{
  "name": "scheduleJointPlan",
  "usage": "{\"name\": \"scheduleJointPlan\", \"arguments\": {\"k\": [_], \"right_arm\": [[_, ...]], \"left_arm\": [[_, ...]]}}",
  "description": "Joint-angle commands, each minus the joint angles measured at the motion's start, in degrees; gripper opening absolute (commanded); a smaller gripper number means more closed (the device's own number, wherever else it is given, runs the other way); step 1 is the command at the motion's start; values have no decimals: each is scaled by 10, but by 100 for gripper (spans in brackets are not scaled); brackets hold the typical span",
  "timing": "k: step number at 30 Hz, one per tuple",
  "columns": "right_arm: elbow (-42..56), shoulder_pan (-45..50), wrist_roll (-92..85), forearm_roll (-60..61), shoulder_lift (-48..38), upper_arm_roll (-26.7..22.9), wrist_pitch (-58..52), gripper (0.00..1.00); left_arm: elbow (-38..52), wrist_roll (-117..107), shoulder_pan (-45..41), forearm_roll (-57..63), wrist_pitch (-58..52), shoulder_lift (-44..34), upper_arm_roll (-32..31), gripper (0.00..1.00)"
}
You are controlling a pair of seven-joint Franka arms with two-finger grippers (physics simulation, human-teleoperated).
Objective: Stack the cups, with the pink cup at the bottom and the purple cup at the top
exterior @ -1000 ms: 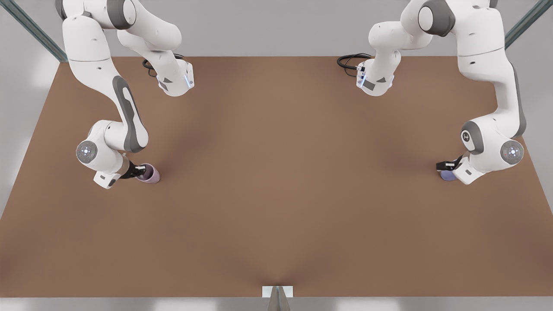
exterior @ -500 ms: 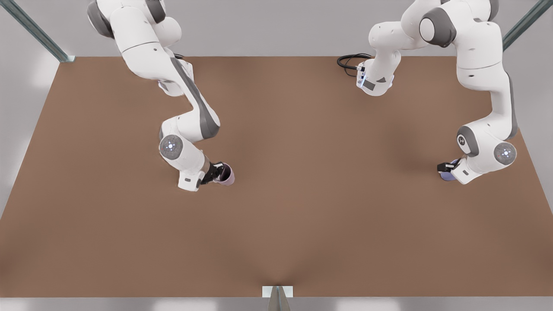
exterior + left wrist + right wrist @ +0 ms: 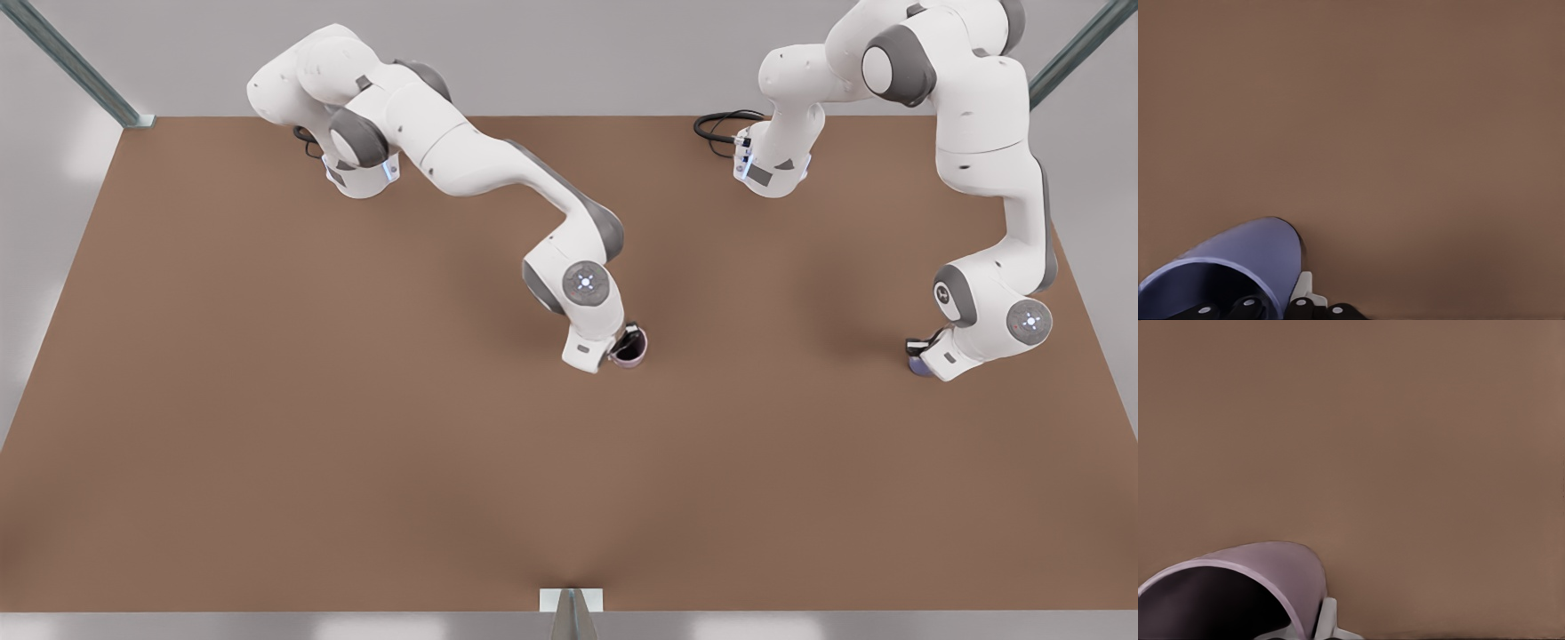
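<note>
On the brown desk [image 3: 356, 462], the arm reaching in from the front view's left carries the right gripper [image 3: 625, 345] near the desk's middle; it is clamped on the pink cup [image 3: 633, 349], one finger over the rim and inside the dark mouth, the other on the outer wall; the cup sits just at the gripper's tip, on the side toward the front view's right, its opening facing up toward the camera; whether its base touches the desk cannot be told; in the right wrist view the pink cup [image 3: 1251, 587] lies close against the fingers, its wall running away from the camera over bare desk; far toward the front view's right, well apart from the pink cup, the other arm bends down near the desk's edge, and the left gripper [image 3: 918, 348] is closed on the purple cup [image 3: 917, 365], which peeks out beneath the wrist; in the left wrist view the purple cup [image 3: 1245, 257] has its rim pinched between the black fingertips [image 3: 1248, 308], one inside the mouth and one outside.
</note>
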Motion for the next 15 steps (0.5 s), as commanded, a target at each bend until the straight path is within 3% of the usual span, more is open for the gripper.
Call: {"name": "scheduleJointPlan", "arguments": {"k": [1, 7, 12, 13, 15], "right_arm": [[2, 5, 349, -2, 7, -7, 0, 21], [21, 12, 363, -2, 46, -9, 36, 21], [21, 16, 362, -2, 47, -10, 39, 21], [20, 16, 364, -2, 46, -9, 39, 37], [19, 16, 364, -2, 45, -9, 39, 56]], "left_arm": [[2, 24, -1, -1, -3, -1, -1, 25], [6, 24, -6, -1, -25, -25, -9, 21], [29, -39, -8, -1, -111, -97, -85, 21], [30, -81, -8, 0, -124, -113, -111, 21], [46, -159, -8, 0, -168, -133, -169, 21]]}}
